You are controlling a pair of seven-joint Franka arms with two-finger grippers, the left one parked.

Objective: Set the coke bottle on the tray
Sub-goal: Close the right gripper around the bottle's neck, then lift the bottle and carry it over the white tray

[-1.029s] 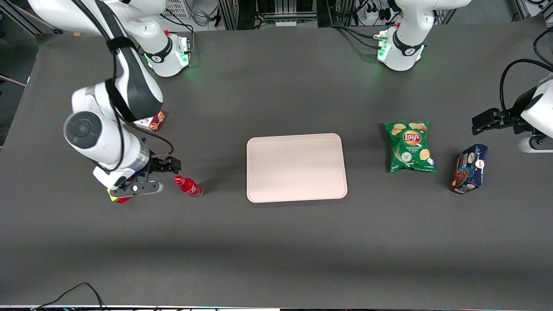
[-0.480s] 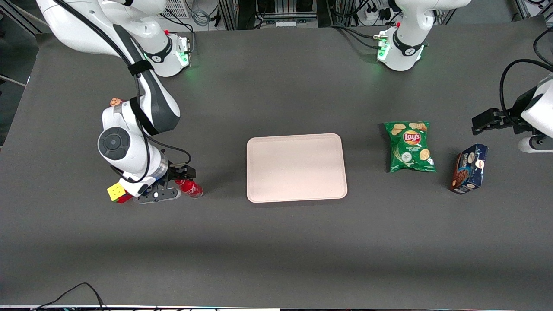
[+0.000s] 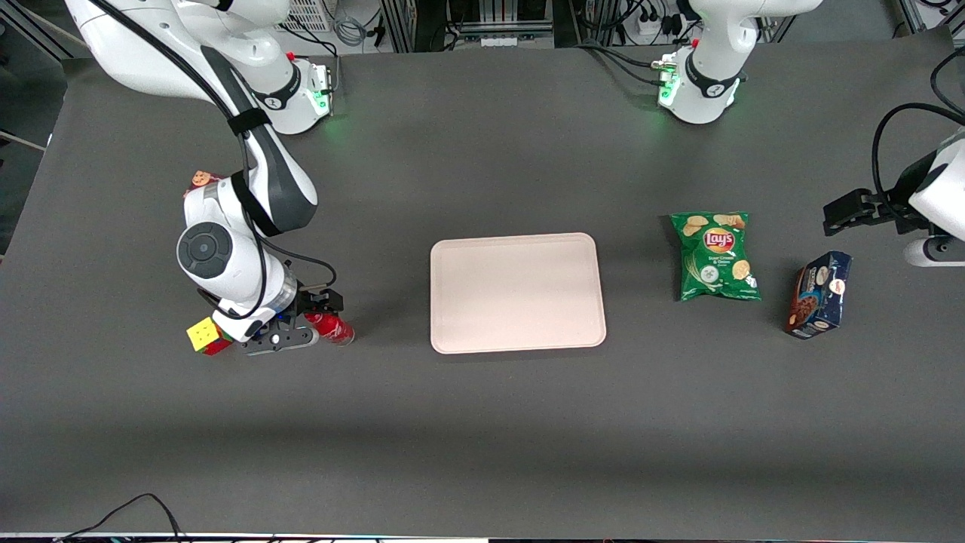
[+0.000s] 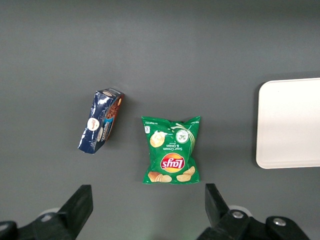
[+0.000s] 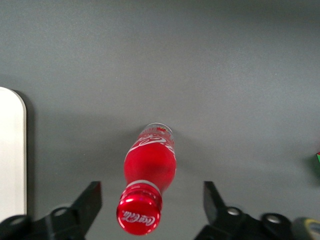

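So the coke bottle [image 3: 330, 326] is standing upright on the dark surface [image 3: 482, 422], toward the working arm's end, well apart from the tray [image 3: 517, 292]. In the wrist view the bottle [image 5: 149, 185] sits right between the two fingers [image 5: 89, 200], red cap toward the camera, clear base pointing away. The claw [image 3: 305, 320] is down low over the cap end with its jaws spread wide, a gap on each side of the bottle, so nothing is gripped.

The tray is flat in the middle of the surface with nothing on it, and one rounded corner of it [image 5: 11, 155] shows in the wrist view too.

Other stuff: a colourful cube [image 3: 203, 335] just beside the claw, a green Lay's chip bag [image 3: 715, 256] and a dark blue cookie box [image 3: 818, 295] toward the parked arm's end, plus a red box [image 3: 199, 181] peeking out from the working arm's elbow.
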